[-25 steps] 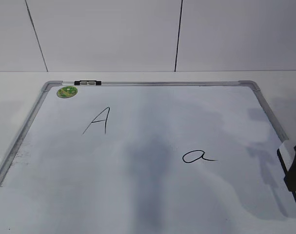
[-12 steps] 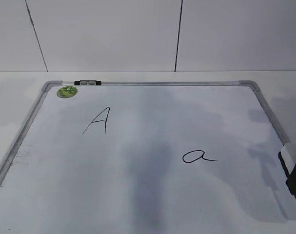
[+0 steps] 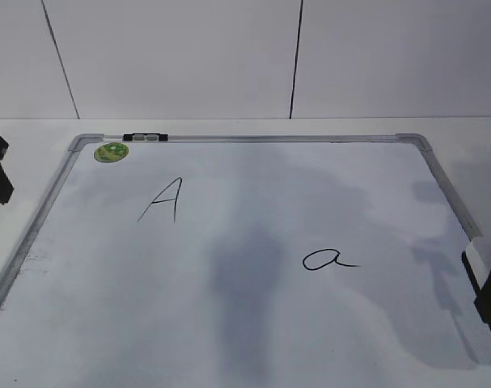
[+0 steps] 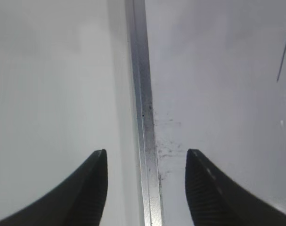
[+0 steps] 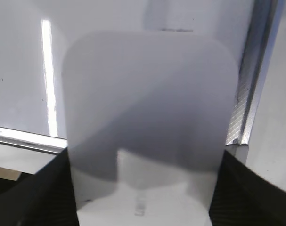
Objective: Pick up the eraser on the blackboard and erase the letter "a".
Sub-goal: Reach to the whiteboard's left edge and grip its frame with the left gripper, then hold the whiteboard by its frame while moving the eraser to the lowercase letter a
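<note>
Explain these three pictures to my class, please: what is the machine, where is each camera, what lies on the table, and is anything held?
It is a robot with two arms, each ending in a two-fingered gripper. The wide picture looks down at a slant on a whiteboard lying flat. On it are a capital A, a small letter a and a green sticker. The other two pictures come from cameras on the wrists. The left gripper hangs open and empty above the board's left frame. The right gripper, at the board's right edge, has its fingers on both sides of the white eraser, gripping it.
</note>
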